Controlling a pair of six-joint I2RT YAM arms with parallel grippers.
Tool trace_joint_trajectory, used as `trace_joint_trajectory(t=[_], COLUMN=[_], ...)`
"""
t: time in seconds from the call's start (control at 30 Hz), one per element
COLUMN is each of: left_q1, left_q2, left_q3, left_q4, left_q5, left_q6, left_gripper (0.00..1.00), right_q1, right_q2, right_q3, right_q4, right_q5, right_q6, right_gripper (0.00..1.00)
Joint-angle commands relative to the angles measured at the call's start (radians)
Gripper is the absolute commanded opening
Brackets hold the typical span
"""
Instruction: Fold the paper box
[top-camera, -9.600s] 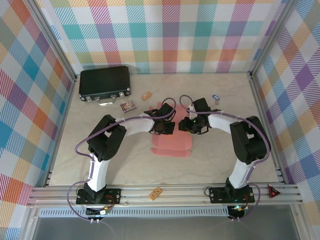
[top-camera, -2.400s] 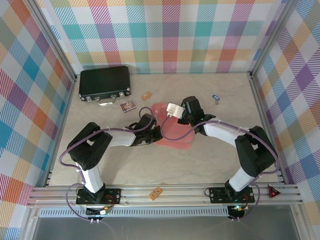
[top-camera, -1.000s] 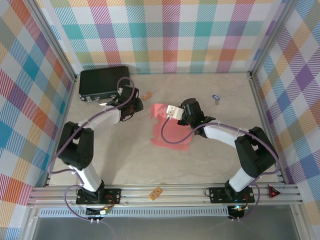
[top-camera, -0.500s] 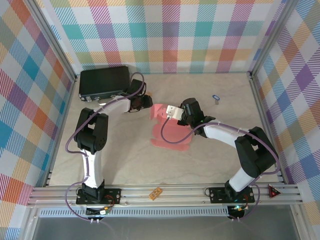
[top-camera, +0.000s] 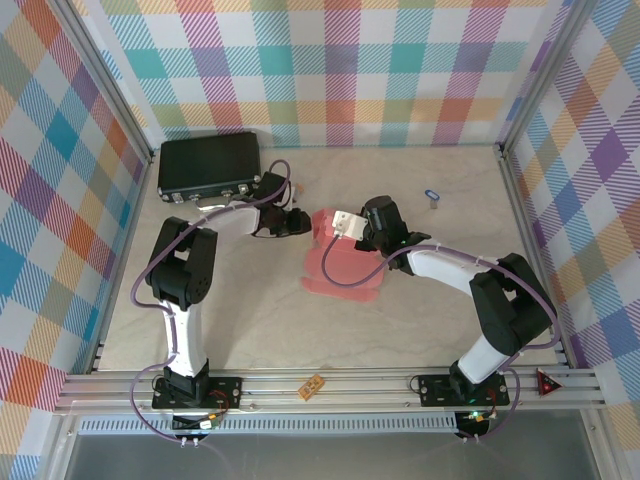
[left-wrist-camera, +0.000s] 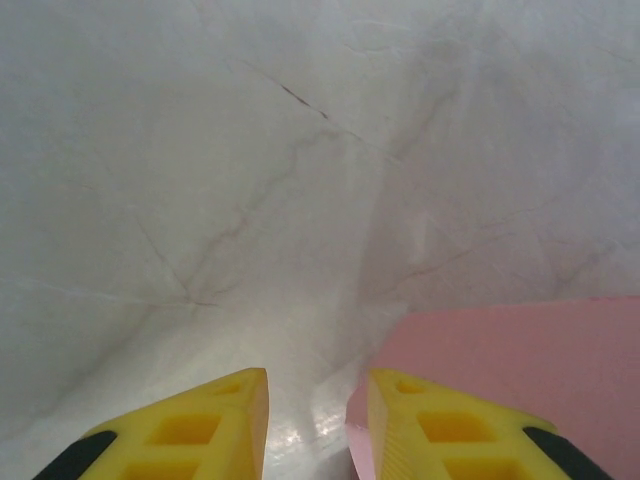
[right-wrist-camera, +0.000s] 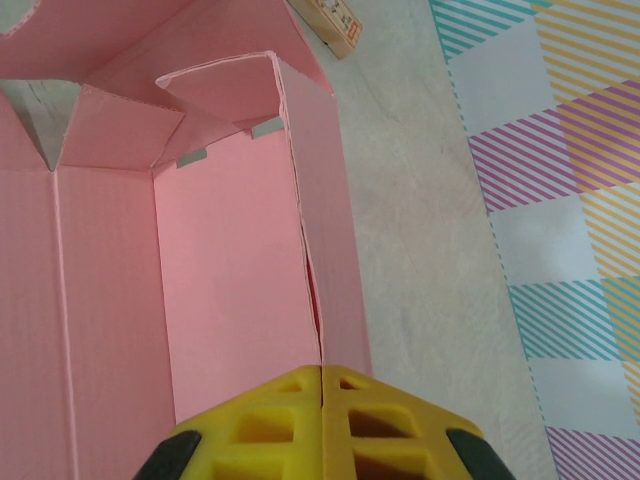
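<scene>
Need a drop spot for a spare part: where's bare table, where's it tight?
Free: the near strip between the paper box and the arm bases; the far strip between black case and blue item. Tight: the box's far end, where left gripper and right gripper sit close.
</scene>
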Motion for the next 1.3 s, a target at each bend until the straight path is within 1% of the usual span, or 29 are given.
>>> trace_joint_trajectory(t=[0.0,0.23,0.4,0.53,0.63,0.73,1.0,1.27], left_q1=[0.005,0.0,-0.008,-0.012,-0.017,-0.023,-0.036,-0.05], left_q2=[-0.059,-0.072,-0.081,-0.092,-0.09,-0.087,-0.066,-0.088], left_q3=[-0.026,-0.059,-0.079,-0.109,-0.107,-0.106,-0.097,-0.14], left_q4=[0.06,0.113,0.139,0.167,0.157,0.153,0.169,0.232], left_q5=[0.083,0.169,0.208,0.233,0.249,0.265,0.266,0.304], left_q6=[0.029,0.042,0.062,0.08,0.1,0.117,0.124,0.135], left_gripper=[0.31,0.3,0.3,0.27,0.24,0.23,0.29,0.34], right_q1=[0.011,0.011,0.011,0.011,0.011,0.011,0.012,0.012], right_q2=[0.012,0.015,0.023,0.028,0.032,0.031,0.038,0.042], right_q3=[0.024,0.022,0.028,0.032,0.036,0.038,0.041,0.042], right_q4=[-0.017,-0.018,-0.021,-0.022,-0.023,-0.023,-0.025,-0.029], right_q5=[0.001,0.004,0.007,0.01,0.014,0.014,0.016,0.014], right_q6=[0.017,0.019,0.022,0.024,0.024,0.025,0.027,0.028], right_gripper=[0.0,0.0,0.0,0.0,0.0,0.0,0.0,0.0])
